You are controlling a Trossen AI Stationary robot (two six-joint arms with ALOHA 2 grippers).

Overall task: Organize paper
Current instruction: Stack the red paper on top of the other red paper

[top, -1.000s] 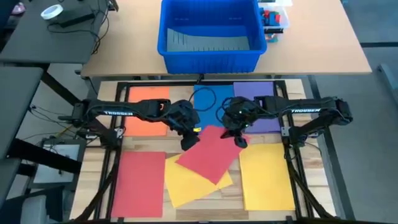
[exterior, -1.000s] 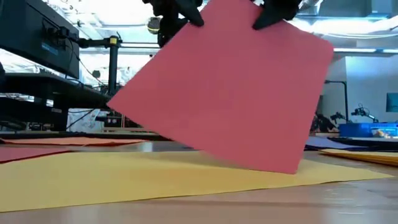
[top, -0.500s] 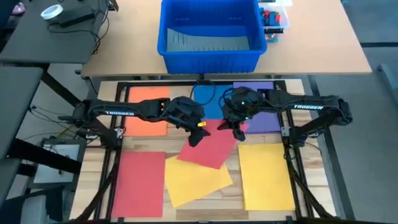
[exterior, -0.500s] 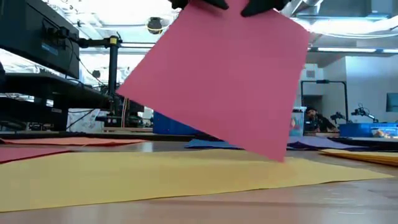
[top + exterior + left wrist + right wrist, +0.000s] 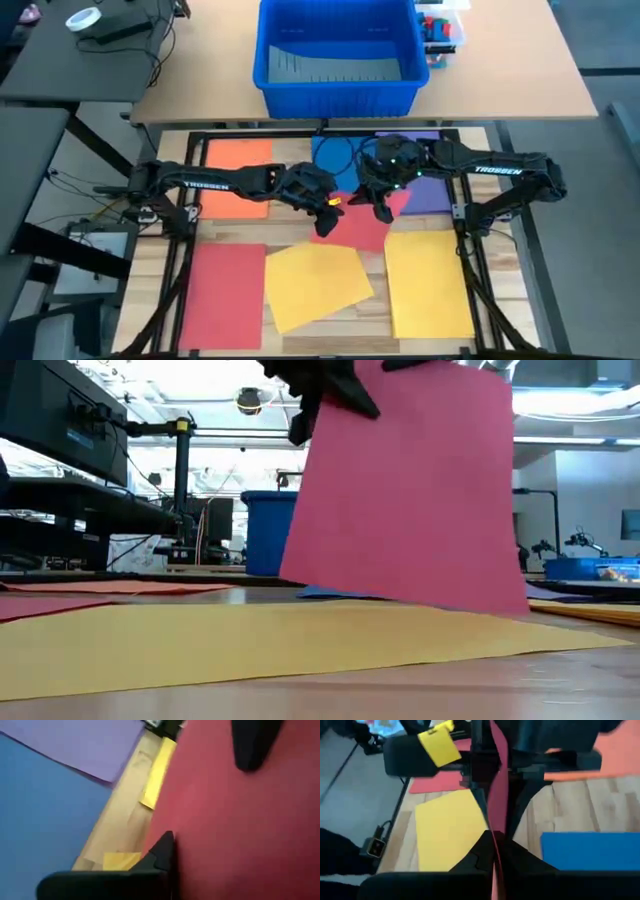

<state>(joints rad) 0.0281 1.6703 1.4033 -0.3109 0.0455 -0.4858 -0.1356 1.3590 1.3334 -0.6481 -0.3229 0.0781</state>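
Hanging between left hand (image 5: 326,222) and right hand (image 5: 383,208), red sheet (image 5: 420,500) pinched by both, above yellow sheet (image 5: 315,283).

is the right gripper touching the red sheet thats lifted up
Touching. In the right wrist view the right gripper has its fingers shut on the edge of the lifted red sheet; the left gripper pinches the same sheet farther along.

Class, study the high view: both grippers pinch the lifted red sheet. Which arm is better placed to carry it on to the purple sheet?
Probably right. The right gripper holds the lifted red sheet directly beside the purple sheet, on its own side. The left gripper would have to reach across.
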